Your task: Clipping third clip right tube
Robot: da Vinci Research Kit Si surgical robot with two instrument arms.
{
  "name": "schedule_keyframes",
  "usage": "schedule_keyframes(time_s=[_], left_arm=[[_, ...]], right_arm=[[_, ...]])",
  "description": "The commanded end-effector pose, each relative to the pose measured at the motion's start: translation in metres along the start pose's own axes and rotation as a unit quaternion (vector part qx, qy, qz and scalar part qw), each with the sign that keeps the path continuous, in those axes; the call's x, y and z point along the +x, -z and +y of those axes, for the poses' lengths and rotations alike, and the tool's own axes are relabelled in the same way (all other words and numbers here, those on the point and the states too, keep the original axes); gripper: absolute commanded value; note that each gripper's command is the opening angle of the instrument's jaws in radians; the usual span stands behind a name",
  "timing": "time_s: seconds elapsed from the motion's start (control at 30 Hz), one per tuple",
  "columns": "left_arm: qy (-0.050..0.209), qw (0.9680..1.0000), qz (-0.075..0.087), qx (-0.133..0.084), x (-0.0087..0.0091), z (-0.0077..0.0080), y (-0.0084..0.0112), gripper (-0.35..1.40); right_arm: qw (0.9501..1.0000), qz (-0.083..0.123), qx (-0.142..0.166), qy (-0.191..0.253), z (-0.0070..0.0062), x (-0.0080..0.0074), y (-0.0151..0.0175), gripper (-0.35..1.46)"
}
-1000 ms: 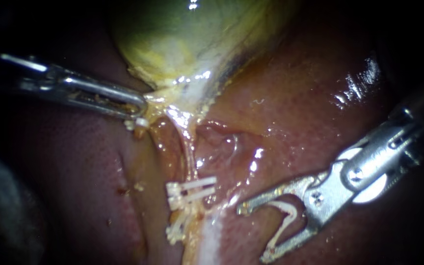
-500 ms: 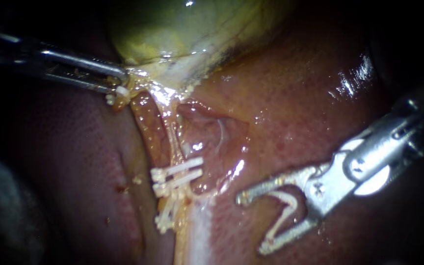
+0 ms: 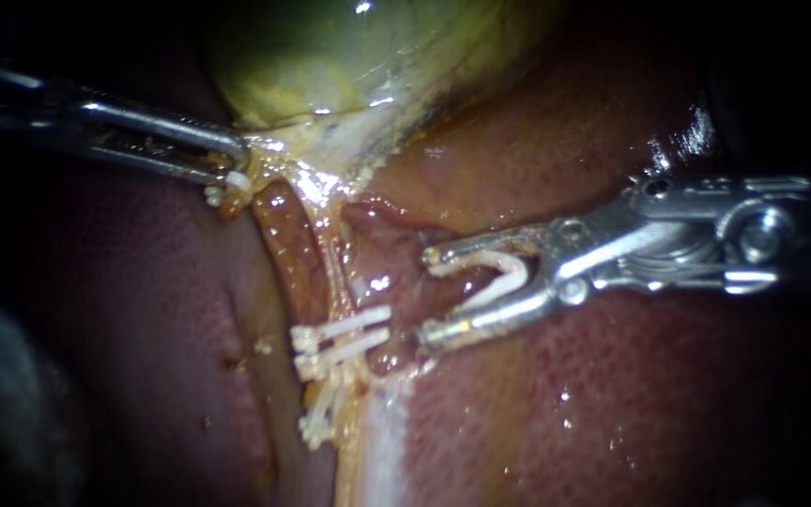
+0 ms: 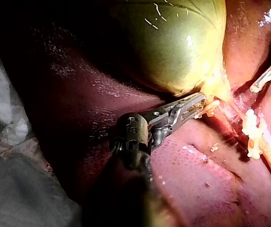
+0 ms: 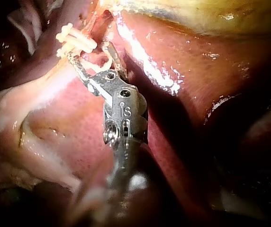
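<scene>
Below the gallbladder (image 3: 349, 56), olive-green, smooth and rounded: two tubes run down over the liver (image 3: 565, 404), which is red-brown, wet and finely stippled.
Left tube (image 3: 283, 244): thick, brown, glossy.
Right tube (image 3: 334, 272): thin, pale, just beside the left one.
Placed clips (image 3: 344, 333): white, ribbed, lying across the tubes lower down.
Left instrument (image 3: 227, 174): steel claw clamped on the gallbladder's pale lower edge.
Right instrument (image 3: 427, 293): claw spread apart, both halves gripping a white V-shaped loaded clip (image 3: 504, 272). Its tips are just beside the right tube, not around it.
</scene>
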Motion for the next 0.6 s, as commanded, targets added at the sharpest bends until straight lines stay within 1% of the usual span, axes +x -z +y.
schedule_keyframes(time_s=[0.03, 0.1, 0.23, 0.33, 0.47, 0.57, 0.6], left_arm=[[0.000, 1.0000, 0.000, 0.000, 0.0000, 0.0001, 0.0000, -0.35], [0.000, 1.0000, 0.000, 0.000, 0.0000, 0.0001, 0.0000, -0.35], [0.000, 1.0000, 0.000, 0.000, 0.0000, 0.0001, 0.0000, -0.35], [0.000, 1.0000, 0.001, 0.002, 0.0000, 0.0001, 0.0000, -0.35], [0.000, 1.0000, 0.001, 0.002, 0.0000, 0.0001, -0.0001, -0.35], [0.000, 1.0000, 0.001, 0.002, 0.0000, 0.0001, -0.0002, -0.35], [0.000, 1.0000, 0.002, 0.002, 0.0000, 0.0002, -0.0002, -0.35]], right_arm=[[1.0000, 0.005, -0.001, -0.008, 0.0003, 0.0001, -0.0004, 0.49], [0.9994, 0.016, -0.004, -0.030, 0.0008, 0.0005, -0.0014, 0.49], [0.9979, 0.025, -0.014, -0.057, 0.0018, 0.0010, -0.0032, 0.49], [0.9959, 0.037, -0.010, -0.082, 0.0025, 0.0010, -0.0043, 0.49], [0.9932, 0.055, -0.007, -0.102, 0.0034, 0.0010, -0.0058, 0.50], [0.9897, 0.074, -0.011, -0.122, 0.0040, 0.0012, -0.0071, 0.50], [0.9867, 0.085, -0.007, -0.138, 0.0042, 0.0013, -0.0075, 0.50]])
